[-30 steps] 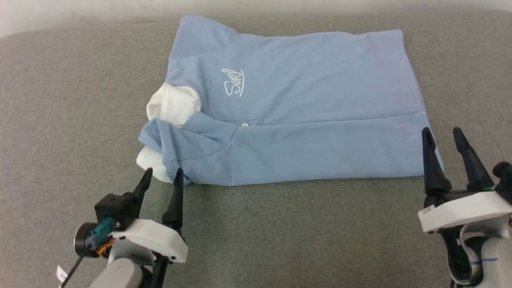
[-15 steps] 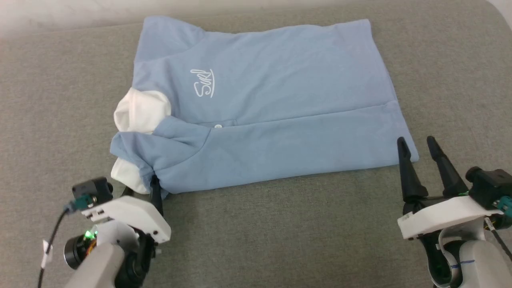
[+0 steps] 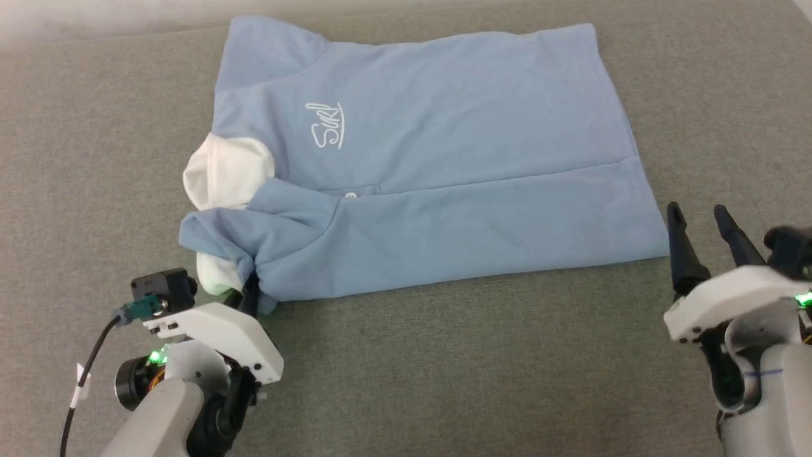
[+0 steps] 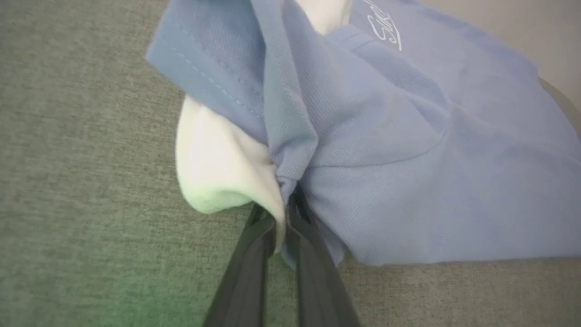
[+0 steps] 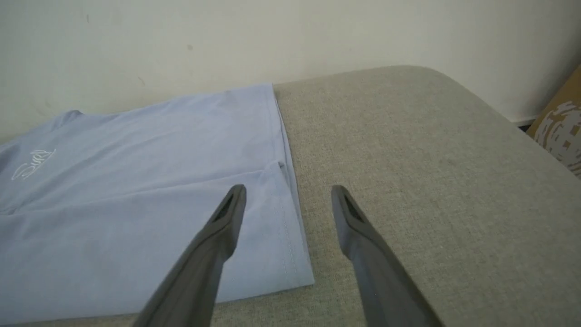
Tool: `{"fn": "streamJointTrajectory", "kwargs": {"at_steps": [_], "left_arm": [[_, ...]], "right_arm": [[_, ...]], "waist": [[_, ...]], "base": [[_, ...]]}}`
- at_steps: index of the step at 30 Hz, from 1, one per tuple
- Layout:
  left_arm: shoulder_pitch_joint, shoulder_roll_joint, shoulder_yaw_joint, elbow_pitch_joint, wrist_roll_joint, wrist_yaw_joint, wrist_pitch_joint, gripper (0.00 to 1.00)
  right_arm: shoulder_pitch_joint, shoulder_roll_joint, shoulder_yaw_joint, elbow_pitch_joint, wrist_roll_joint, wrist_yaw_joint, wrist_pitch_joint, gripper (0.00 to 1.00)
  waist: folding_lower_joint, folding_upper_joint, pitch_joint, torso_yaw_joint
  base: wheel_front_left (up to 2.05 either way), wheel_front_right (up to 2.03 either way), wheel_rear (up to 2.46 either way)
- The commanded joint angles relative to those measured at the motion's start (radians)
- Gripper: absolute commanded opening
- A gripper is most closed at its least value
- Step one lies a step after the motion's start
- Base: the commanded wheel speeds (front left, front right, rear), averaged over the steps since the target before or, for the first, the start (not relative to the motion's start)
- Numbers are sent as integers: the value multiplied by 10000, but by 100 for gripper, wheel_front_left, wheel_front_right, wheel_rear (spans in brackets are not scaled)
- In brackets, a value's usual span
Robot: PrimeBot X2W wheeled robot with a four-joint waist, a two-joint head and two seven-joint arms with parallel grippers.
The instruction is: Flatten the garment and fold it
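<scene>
The garment [image 3: 431, 165], a light blue polo shirt with a white collar [image 3: 225, 171] and white chest logo, lies folded lengthwise on the grey cushion, collar end to the left. My left gripper [image 3: 248, 287] is shut on the shirt's near left corner, pinching blue cloth and white collar fabric together; the left wrist view shows the garment [image 4: 386, 150] bunched into the closed left gripper [image 4: 287, 209]. My right gripper [image 3: 696, 216] stands open just off the shirt's near right hem corner. In the right wrist view the right gripper [image 5: 288, 193] straddles the garment's [image 5: 136, 181] hem edge, touching nothing.
The grey fabric cushion [image 3: 444, 368] spreads out on all sides of the shirt, with a pale wall [image 5: 227, 36] behind its far edge. A cardboard box [image 5: 560, 125] sits beyond the cushion's right end.
The head camera has shifted. My left gripper moved forward onto the shirt's near left corner and shut on the fabric, which now bunches there. My right gripper stays open by the hem.
</scene>
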Motion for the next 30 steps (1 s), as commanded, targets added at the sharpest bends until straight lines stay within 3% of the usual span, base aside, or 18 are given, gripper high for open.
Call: {"fn": "streamJointTrajectory", "kwargs": {"at_steps": [1,7,11,13,14,15,16,19,24,30], "left_arm": [[-45,-50,-145,21,99,-114,-11,0],[-313,-93,-310,1,303,-301,-226,0],[-414,-119,-376,31,358,-410,-317,0],[-464,-129,-421,63,393,-489,-382,0],[-487,-129,-441,83,421,-521,-424,0],[-503,-134,-451,104,439,-546,-473,0],[-515,-141,-451,119,465,-565,-549,0],[-532,-118,-448,182,639,-589,-891,0],[-433,-7,-461,229,1000,-543,-1494,0],[407,544,-477,-574,1127,-84,-1216,0]], "right_arm": [[-336,37,-263,351,-19,-15,530,100],[-1487,39,-1158,1844,-400,-15,4092,100],[-1867,40,-1409,2114,-742,-15,5468,100],[-1982,40,-1483,2219,-886,-15,6427,47],[-2012,40,-1491,2222,-912,-15,6873,28],[-2031,40,-1476,2162,-920,-15,7234,18],[-2041,40,-1478,2042,-922,-15,7485,0],[-1936,40,-1473,1500,-1027,-15,7853,0],[-1519,41,-1367,269,-934,-15,7071,0],[-277,41,-1367,-1361,-379,-15,6884,0]], "waist": [[-1,0,50,134],[-1,0,212,446],[-1,0,286,588],[-1,0,328,675],[-1,0,342,712],[-1,0,349,740],[-1,0,350,764],[-1,0,277,826],[-1,0,-118,907],[-1,0,-715,944]], "base": [[0,0,0],[0,0,0],[0,0,0],[0,0,0],[0,0,0],[0,0,0],[0,0,0],[0,0,0],[0,0,0],[0,0,0]]}}
